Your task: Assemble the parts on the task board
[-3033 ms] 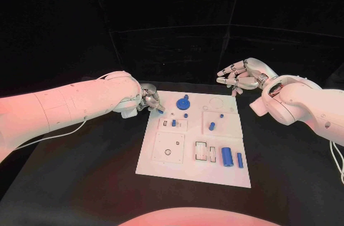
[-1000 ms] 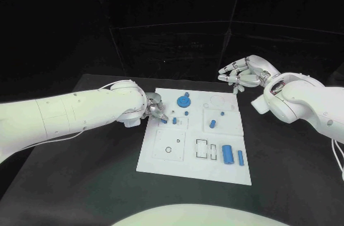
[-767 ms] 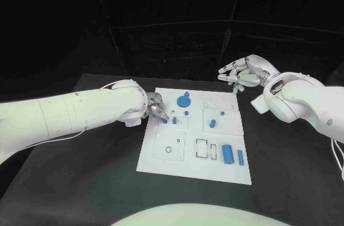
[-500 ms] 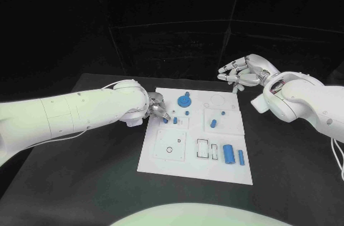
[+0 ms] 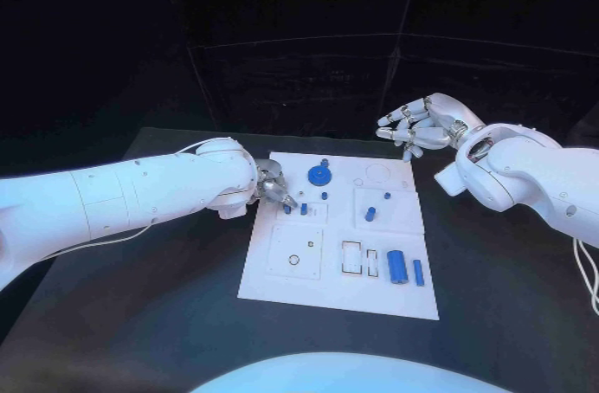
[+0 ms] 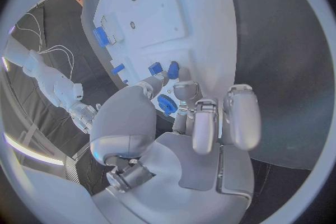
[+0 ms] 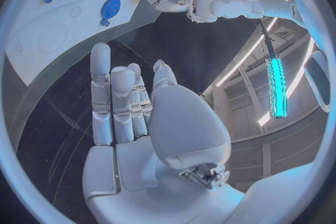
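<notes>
Left hand (image 5: pixel 273 190) fingertips pinch a small blue part (image 5: pixel 287 209) at the task board (image 5: pixel 318 276).

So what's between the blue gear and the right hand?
In the head view, only bare white board with a faint circle outline, then black table, lies between the gear and the right hand.

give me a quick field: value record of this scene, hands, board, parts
surface: black table
board: white task board, middle of the table
left hand: at the board's left edge, fingertips at a small blue part
right hand: raised beyond the board's far right corner, holding nothing, fingers apart
far parts: blue gear near the far edge
near parts: blue cylinder and blue bar, side by side
</notes>
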You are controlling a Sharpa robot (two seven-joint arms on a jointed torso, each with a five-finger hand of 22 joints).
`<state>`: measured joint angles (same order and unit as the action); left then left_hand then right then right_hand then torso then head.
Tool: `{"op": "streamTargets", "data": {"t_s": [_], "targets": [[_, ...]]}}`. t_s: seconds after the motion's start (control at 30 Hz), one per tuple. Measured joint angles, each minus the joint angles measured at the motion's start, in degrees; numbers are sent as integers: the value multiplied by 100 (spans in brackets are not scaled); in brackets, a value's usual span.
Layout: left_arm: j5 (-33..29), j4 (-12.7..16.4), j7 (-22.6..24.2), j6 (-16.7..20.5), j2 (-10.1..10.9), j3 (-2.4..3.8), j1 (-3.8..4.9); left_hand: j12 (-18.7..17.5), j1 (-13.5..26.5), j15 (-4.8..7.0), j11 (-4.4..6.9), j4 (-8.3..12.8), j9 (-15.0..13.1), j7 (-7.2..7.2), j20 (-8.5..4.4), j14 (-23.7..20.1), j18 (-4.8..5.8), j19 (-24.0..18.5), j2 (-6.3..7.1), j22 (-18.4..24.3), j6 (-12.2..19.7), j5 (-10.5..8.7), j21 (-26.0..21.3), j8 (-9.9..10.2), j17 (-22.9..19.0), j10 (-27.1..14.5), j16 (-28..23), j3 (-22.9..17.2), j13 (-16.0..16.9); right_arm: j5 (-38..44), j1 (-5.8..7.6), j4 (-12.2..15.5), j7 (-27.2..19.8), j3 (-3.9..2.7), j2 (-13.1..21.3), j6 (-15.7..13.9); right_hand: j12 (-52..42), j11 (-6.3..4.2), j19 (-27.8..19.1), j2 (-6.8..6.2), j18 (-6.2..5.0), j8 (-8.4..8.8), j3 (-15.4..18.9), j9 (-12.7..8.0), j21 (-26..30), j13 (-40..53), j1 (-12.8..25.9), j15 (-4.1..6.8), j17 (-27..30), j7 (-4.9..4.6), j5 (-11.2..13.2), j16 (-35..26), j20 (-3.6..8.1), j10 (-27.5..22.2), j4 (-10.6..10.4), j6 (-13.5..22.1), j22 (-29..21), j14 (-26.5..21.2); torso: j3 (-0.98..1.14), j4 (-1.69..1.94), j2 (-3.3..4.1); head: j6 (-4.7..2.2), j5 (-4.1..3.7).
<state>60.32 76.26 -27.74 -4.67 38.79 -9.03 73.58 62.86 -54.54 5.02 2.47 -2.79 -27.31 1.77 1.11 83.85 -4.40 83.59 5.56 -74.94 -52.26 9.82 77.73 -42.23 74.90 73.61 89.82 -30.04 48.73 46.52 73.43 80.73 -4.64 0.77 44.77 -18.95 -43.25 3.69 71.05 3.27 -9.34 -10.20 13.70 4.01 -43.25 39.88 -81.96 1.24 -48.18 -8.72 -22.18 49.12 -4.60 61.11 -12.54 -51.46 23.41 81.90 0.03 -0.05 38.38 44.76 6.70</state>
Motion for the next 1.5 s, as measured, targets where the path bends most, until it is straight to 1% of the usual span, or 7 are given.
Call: {"op": "streamTargets", "data": {"t_s": [0.43, 0.7, 0.83, 0.97, 1.03, 1.13, 1.5], "targets": [[-53, -6, -11, 87, 58, -4, -5, -17, 439, 0, -58, -576, 68, 27, 0, 0, 0, 0, 88, 1, -26, -28, 4, 0, 0, -83, 0, 1204, -117, 1, 0, -4, 0, 0, 1, 0, 0, -2, 0, 0, 0, 0, 0, 0, 26, 0, 0, 0, 6, 0, 0, 0, 0, -2, 0, 0, -12, 0, -2, 7, -3, -4, -1], [-376, 75, 125, 349, 227, -4, -6, -977, 240, -67, -199, -817, 221, 186, 55, 19, 0, -55, -95, 60, 343, -28, -173, 256, 0, -858, 0, 1815, -1316, 2, 0, -25, 0, 0, -3, -1, 0, -22, 0, -30, 0, 0, 17, 0, 26, -7, -31, 0, 6, 0, 0, 0, 0, -22, 17, 0, -12, 0, -2, 10, -4, -17, -5], [-752, 89, 416, 586, 299, -4, -6, -1333, -46, -237, -385, -861, 366, 387, 212, 16, -82, -483, -184, 875, 691, -28, -989, 477, 0, -1338, -323, 2062, -1567, 2, 0, -59, 0, 0, -25, -1, 0, -21, 0, -6, 0, 0, 17, 0, 26, -14, -55, 0, 6, 0, 0, 0, 0, -22, 17, 0, -21, 0, -2, 10, -4, -21, -15], [-1078, 75, 829, 850, 312, -4, -5, -1539, -404, -365, -545, -777, 477, 573, 340, -13, -325, -1049, -232, 1930, 992, -5, -2098, 600, -55, -1717, -1054, 2198, -1733, 3, 0, -88, 0, 0, -46, 0, 0, -21, 0, -30, 0, 0, 17, 0, 26, -14, -76, 0, 6, 0, 0, 0, 0, -21, 16, 0, -28, 0, -2, 10, -4, -34, -23], [-1206, 54, 1083, 980, 299, -4, -3, -1641, -698, -463, -622, -651, 539, 644, 407, -440, -542, -1593, -282, 2836, 1126, -5, -3100, 632, -859, -1944, -1884, 2185, -1832, 3, 0, -97, 0, 1, -50, 0, 0, -21, 0, -30, 0, 0, 17, 0, 26, -14, -76, 0, 6, 0, 0, 0, 0, -21, 17, 0, -28, 0, 0, 10, -4, -41, -24], [-1341, -10, 1588, 1181, 219, -4, -1, -1997, -1372, -595, -782, -326, 717, 794, 547, -1215, -579, -1980, -378, 3440, 1317, -5, -3888, 778, -2219, -2463, -3264, 2025, -2126, 4, 0, -113, 0, 1, -57, 0, 0, -21, 0, -29, 0, 0, 17, 0, 48, -19, -76, 0, 6, 0, -22, 0, 0, -21, 17, 0, -27, 0, 2, 10, -3, -49, -40], [-485, -328, 2926, 1588, -309, -4, 2, -2783, -2343, -669, -852, 337, 1549, 803, 628, -1422, -579, -1910, -238, 3717, 826, -295, -4178, 1670, -2500, -2714, -3306, 1426, -3062, 21, -1, -137, 0, 1, -89, -3, 0, -21, 0, -23, 0, -22, 19, 0, 70, -39, -145, 0, 24, 1, -82, -22, 0, -63, 46, 1, -37, 0, 2, -6, 3, -101, -96]]}}
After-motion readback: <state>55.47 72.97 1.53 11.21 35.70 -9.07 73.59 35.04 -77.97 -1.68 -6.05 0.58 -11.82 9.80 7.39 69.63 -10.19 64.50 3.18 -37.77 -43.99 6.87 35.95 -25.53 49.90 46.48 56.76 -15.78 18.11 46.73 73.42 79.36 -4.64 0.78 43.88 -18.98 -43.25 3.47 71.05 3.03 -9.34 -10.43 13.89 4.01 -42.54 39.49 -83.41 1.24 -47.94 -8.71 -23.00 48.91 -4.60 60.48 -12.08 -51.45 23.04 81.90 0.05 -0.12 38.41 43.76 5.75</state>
